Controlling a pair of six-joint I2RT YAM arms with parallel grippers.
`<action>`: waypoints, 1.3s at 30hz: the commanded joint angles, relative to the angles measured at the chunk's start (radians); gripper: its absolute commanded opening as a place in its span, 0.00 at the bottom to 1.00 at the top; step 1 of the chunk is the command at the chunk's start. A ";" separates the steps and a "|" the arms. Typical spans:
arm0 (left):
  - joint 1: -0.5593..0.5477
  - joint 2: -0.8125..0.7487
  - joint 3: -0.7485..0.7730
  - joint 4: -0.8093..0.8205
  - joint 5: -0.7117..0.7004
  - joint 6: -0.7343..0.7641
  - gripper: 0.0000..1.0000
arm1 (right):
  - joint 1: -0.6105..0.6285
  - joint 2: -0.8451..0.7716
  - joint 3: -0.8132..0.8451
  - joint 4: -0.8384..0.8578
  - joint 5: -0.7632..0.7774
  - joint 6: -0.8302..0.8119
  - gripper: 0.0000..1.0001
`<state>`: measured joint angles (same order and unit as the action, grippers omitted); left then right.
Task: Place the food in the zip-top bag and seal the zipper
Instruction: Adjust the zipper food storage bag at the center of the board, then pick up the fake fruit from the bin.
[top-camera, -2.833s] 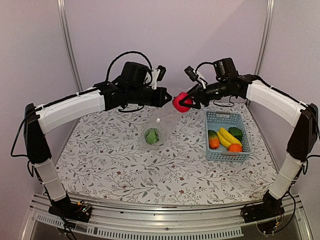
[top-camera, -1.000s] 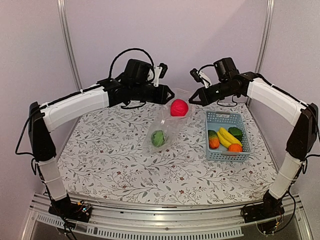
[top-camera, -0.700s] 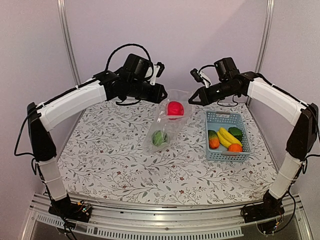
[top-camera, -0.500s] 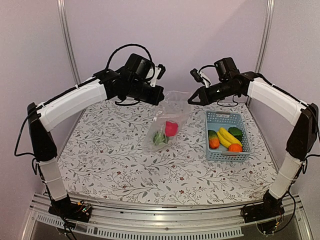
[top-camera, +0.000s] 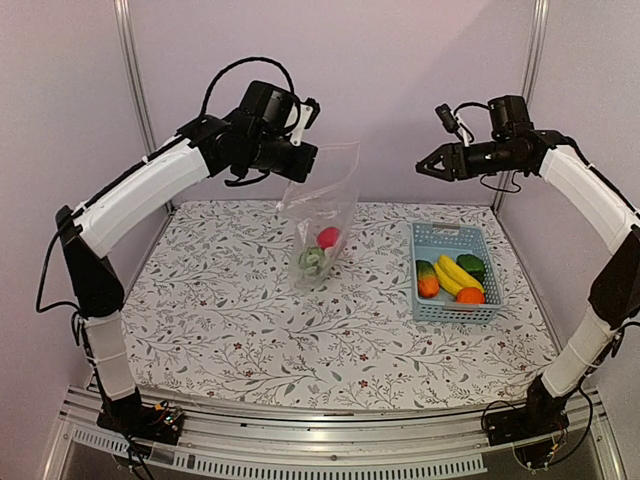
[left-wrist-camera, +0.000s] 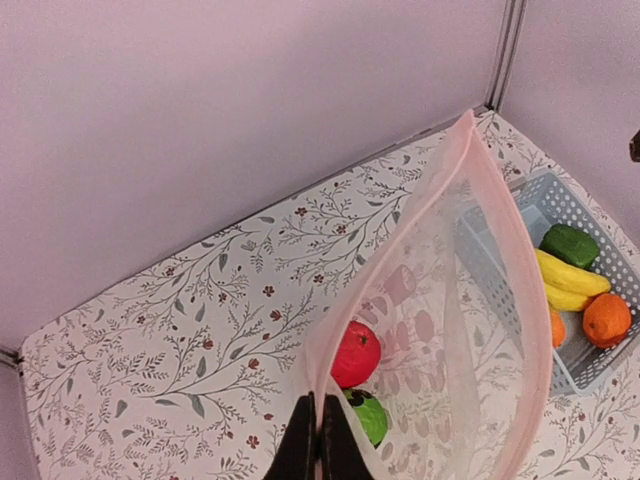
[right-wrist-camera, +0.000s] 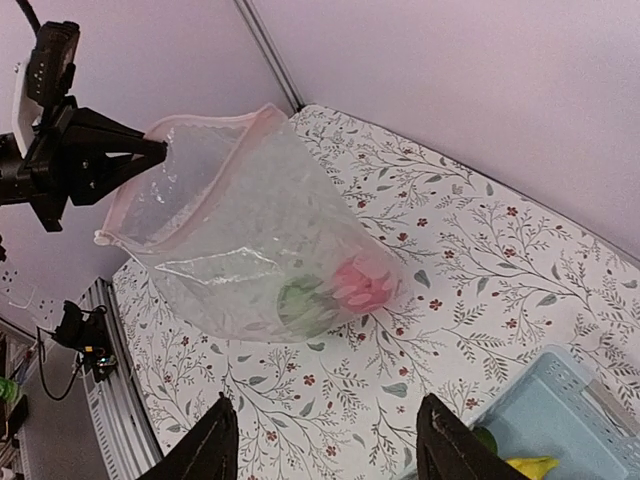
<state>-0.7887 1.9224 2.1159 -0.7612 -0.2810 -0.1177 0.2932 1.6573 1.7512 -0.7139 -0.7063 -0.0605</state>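
My left gripper (top-camera: 303, 161) is shut on the zipper edge (left-wrist-camera: 318, 385) of the clear zip-top bag (top-camera: 322, 210) and holds it up, mouth open, bottom near the table. Inside lie the red apple (top-camera: 327, 237) and the round green fruit (top-camera: 311, 260); both show in the left wrist view, apple (left-wrist-camera: 356, 354) above green (left-wrist-camera: 368, 417), and in the right wrist view, apple (right-wrist-camera: 358, 283), green (right-wrist-camera: 303, 301). My right gripper (top-camera: 428, 165) is open and empty, high at the right, away from the bag. Bananas (top-camera: 458, 273), an orange (top-camera: 470, 295), a carrot-like piece (top-camera: 428, 281) and a dark green piece (top-camera: 471, 265) lie in the basket.
The light-blue basket (top-camera: 452, 238) stands at the right of the flowered table cover (top-camera: 220, 310). It also shows in the left wrist view (left-wrist-camera: 560, 195) and at the bottom right of the right wrist view (right-wrist-camera: 560, 400). Purple walls and metal posts close the back.
The apple left my right gripper and dropped down the bag beside the green fruit. My left gripper lifted the bag's mouth higher. My right arm drew back up and to the right.
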 joint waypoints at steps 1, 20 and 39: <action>0.025 0.031 0.046 -0.029 -0.037 0.093 0.00 | -0.116 -0.044 -0.069 -0.048 -0.032 -0.081 0.61; 0.017 0.059 -0.116 0.151 0.326 0.064 0.00 | -0.167 0.091 -0.326 -0.117 0.139 -0.315 0.55; 0.002 -0.016 -0.269 0.243 0.249 -0.046 0.00 | -0.090 0.295 -0.341 -0.105 0.250 -0.188 0.58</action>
<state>-0.7731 1.9453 1.8679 -0.5377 0.0029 -0.1371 0.2020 1.9194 1.4067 -0.8227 -0.4923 -0.2890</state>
